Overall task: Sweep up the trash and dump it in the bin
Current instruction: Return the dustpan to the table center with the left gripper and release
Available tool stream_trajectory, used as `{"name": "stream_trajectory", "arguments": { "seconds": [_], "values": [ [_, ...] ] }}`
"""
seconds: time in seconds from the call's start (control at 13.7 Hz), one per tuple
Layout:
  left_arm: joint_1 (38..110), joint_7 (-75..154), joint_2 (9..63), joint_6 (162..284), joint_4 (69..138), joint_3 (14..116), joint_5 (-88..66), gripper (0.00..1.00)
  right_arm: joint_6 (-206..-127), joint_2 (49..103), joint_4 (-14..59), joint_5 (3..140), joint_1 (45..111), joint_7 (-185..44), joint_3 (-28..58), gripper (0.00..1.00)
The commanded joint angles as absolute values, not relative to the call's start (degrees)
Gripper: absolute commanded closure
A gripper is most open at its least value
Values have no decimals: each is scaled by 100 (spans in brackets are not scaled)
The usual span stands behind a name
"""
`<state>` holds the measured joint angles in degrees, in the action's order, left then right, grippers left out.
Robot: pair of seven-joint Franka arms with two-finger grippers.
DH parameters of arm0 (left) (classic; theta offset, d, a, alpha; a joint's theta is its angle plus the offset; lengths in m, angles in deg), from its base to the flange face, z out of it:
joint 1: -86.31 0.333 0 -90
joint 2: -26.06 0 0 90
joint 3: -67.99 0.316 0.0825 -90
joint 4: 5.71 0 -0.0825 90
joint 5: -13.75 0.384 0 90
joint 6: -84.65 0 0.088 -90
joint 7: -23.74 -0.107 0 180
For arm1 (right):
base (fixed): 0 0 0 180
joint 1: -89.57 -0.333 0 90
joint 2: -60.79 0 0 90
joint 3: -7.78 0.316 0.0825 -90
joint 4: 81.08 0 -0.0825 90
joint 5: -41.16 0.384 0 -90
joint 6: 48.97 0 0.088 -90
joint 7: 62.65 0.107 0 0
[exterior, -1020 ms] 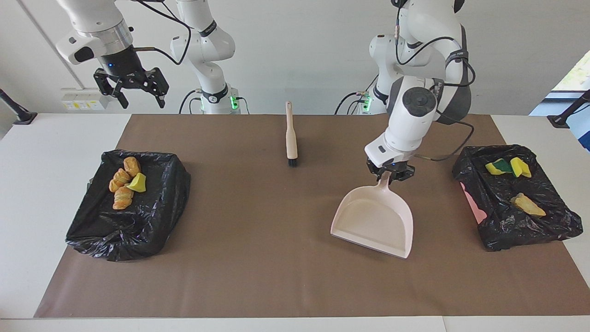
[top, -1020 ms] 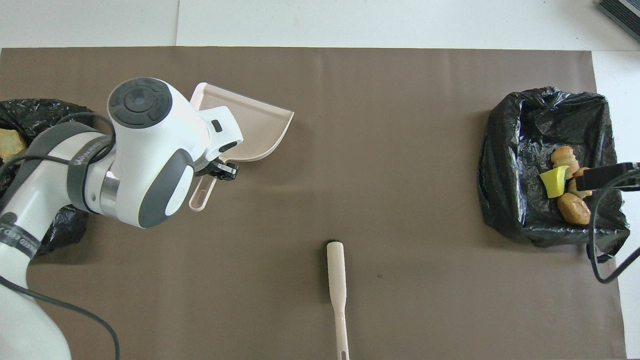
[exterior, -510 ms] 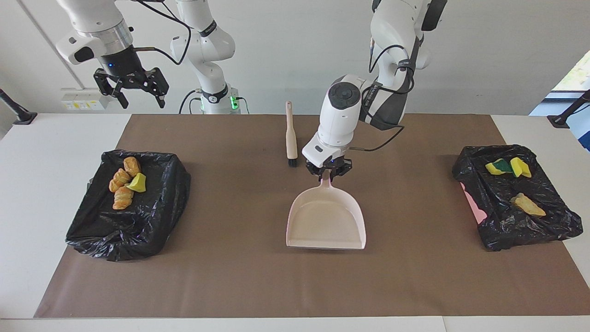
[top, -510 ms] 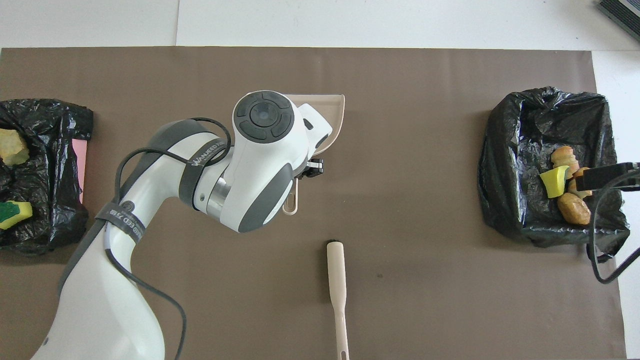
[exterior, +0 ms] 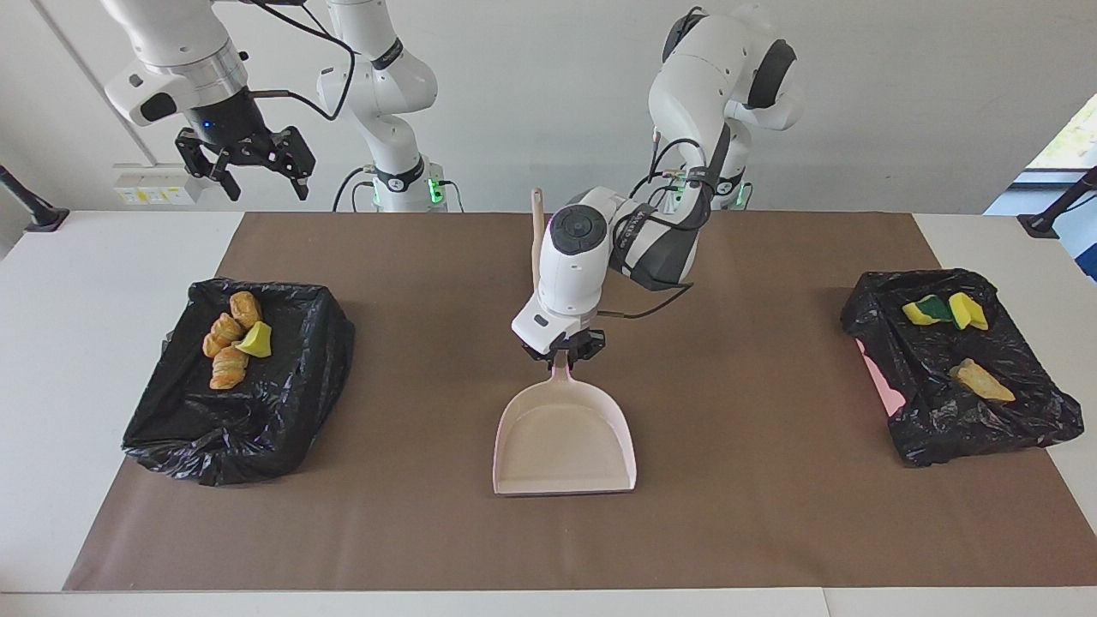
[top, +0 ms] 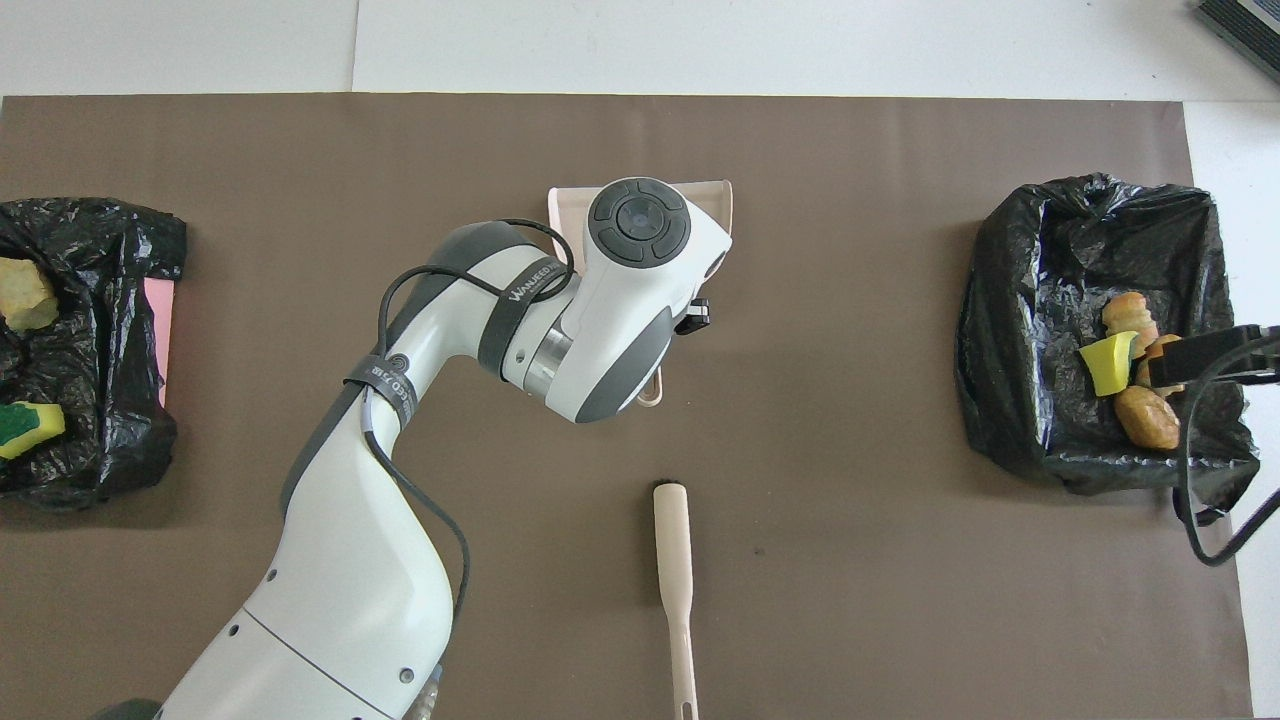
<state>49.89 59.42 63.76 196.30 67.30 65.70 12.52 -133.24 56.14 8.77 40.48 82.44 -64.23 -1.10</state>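
- pale pink dustpan (exterior: 565,437) is sitting at the middle of the brown mat (exterior: 771,514), its pan empty and its mouth pointing away from the robots; we are judging it flat on the mat or just above it.
- our left gripper (exterior: 561,350) is clamped on the dustpan's handle, fingers closed around the thin stem just above the pan.
- beige-handled brush (top: 673,560) is lying loose on the mat, nearer to the robots than the dustpan, bristles toward the pan; nothing is touching it.
- our right gripper (exterior: 253,167) is waiting with fingers spread and nothing in them, raised over the right arm's end of the table, above the bag there.
- the trash is lying in two black-lined bins: croissant-like pastries (exterior: 226,343) and a yellow sponge bit (exterior: 255,339) in the bin at the right arm's end (exterior: 240,428), and yellow and green sponge bits (exterior: 943,310) plus a pale bread chunk (exterior: 982,381) in the bin at the left arm's end (exterior: 960,420).
- we are seeing no loose pieces on the mat, so we are judging the sweeping and dumping done, with only setting the dustpan down and letting go left.
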Motion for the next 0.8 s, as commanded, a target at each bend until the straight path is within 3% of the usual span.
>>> {"name": "stream_trajectory", "arguments": {
  "seconds": [0.0, 0.07, 0.22, 0.29, 0.44, 0.51, 0.73],
  "values": [
    [4914, 5960, 6324, 19504, 6601, 6659, 1366, 90, -13238, 5666, 751, 4116, 8298, -6573, -92, 0],
    [4922, 5960, 6324, 19574, 6627, 6659, 1393, 74, -13238, 5666, 751, 4116, 8298, -6573, -92, 0],
    [4922, 5916, 6315, 19680, 6680, 6659, 1402, 25, -13238, 5666, 751, 4116, 8298, -6573, -92, 0],
    [4931, 5829, 6315, 19741, 6698, 6659, 1402, 16, -13230, 5658, 760, 4116, 8298, -6573, -92, 0],
    [4940, 5618, 6306, 19794, 6715, 6659, 1402, 13, -13229, 5658, 760, 4116, 8298, -6573, -92, 0],
    [4940, 5539, 6289, 19794, 6733, 6667, 1393, 0, -13229, 5658, 769, 4107, 8298, -6573, -92, 0],
    [5001, 4987, 5711, 19785, 7065, 6851, 1384, 0, -13229, 5649, 769, 4116, 8298, -6573, -92, 0]
  ]
}}
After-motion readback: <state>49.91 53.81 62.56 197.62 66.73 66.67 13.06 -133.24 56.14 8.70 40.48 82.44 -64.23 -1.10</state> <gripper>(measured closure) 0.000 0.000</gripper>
